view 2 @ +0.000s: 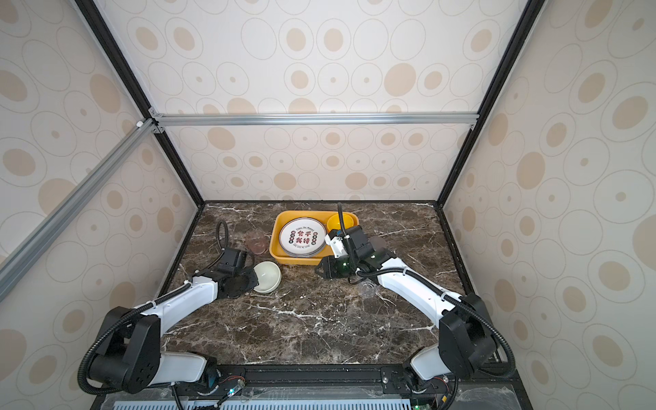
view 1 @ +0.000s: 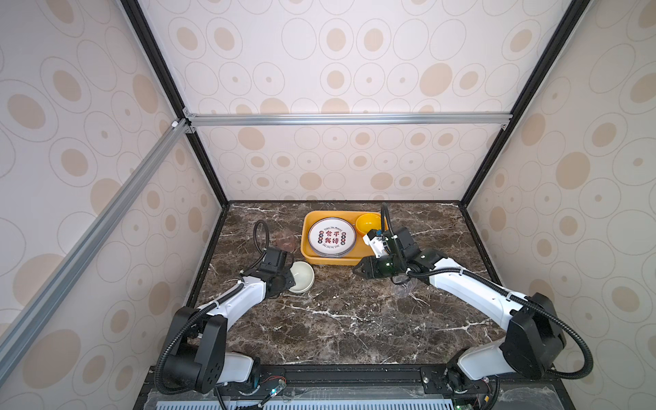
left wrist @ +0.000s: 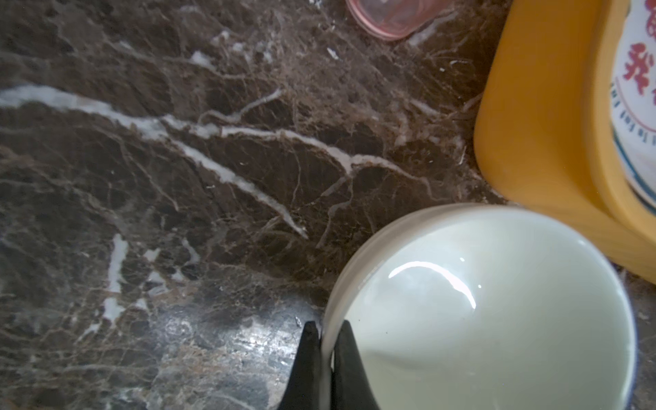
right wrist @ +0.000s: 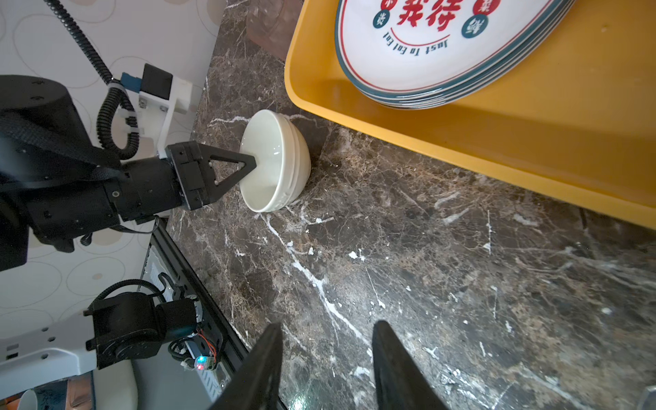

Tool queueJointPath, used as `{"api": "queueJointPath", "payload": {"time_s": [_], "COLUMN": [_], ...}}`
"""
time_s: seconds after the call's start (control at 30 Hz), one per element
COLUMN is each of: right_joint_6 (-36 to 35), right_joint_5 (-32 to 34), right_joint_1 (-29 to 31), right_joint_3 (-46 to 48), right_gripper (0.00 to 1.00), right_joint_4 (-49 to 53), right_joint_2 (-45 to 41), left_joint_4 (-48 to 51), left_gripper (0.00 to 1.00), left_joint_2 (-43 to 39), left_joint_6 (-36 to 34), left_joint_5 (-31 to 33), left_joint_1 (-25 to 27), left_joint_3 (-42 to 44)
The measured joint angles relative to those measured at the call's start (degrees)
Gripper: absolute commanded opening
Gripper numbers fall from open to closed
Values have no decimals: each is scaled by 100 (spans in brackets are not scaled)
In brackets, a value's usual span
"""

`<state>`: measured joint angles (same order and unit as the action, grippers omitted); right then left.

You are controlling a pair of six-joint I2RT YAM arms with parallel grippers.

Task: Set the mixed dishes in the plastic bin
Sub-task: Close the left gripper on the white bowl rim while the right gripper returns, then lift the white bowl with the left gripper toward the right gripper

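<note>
Toward the desk's left edge, the left hand (left wrist: pixel 328 323) is clamped on the rim of the cream bowl (view 1: pixel 302 277), with the plastic bin (view 1: pixel 330 262) just beyond toward the far right, while the right hand (right wrist: pixel 326 326) hangs part-open, empty.

dark marble tabletop (view 1: pixel 337 319), oval-patterned walls (view 1: pixel 355 167), aluminium bar (view 1: pixel 348 119)

Look steeply down from high above the near edge of the counter (view 1: pixel 340 319) in both top views, sharing all of it. Sits very close over it at left wrist; faces its left edge at right wrist. Share cream bowl (left wrist: pixel 497 319), plastic bin (left wrist: pixel 532 124).
</note>
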<state>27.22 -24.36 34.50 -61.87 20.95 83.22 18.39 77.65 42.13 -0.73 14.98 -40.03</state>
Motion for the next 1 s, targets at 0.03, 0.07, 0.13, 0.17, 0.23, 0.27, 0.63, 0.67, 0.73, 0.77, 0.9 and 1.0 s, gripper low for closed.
{"api": "queueJointPath", "payload": {"time_s": [0.03,0.07,0.13,0.17,0.23,0.27,0.63,0.67,0.73,0.77,0.9,1.0], "right_joint_6": [15,22,39,44,61,66,201,212,236,251,299,345], "right_joint_5": [39,66,96,105,109,111,168,192,240,280,459,560], "right_joint_1": [0,0,0,0,0,0,0,0,0,0,0,0], "right_joint_3": [-15,-28,-61,-70,-94,-109,-337,-376,-492,-570,-940,-1126], "right_gripper": [44,44,44,44,45,45,53,53,53,52,52,52], "right_joint_4": [15,26,50,48,52,55,136,184,299,382,706,887], "right_joint_2": [24,48,94,107,122,122,122,122,122,125,205,334], "left_joint_4": [31,70,212,304,498,564,1060,1086,1097,1102,1084,1080], "left_gripper": [1,1,1,1,0,0,0,0,0,0,0,0], "left_joint_2": [-57,-120,-293,-378,-592,-693,-1335,-1335,-1333,-1327,-1172,-946], "left_joint_6": [-2,-4,-22,-42,-90,-107,-146,-144,-142,-136,-98,-72], "left_joint_5": [2,4,4,2,2,-2,-448,-494,-546,-557,-584,-581], "left_joint_1": [0,0,0,0,0,0,26,57,127,184,476,743], "left_joint_3": [28,63,138,157,173,173,7,-48,-168,-243,-586,-824]}}
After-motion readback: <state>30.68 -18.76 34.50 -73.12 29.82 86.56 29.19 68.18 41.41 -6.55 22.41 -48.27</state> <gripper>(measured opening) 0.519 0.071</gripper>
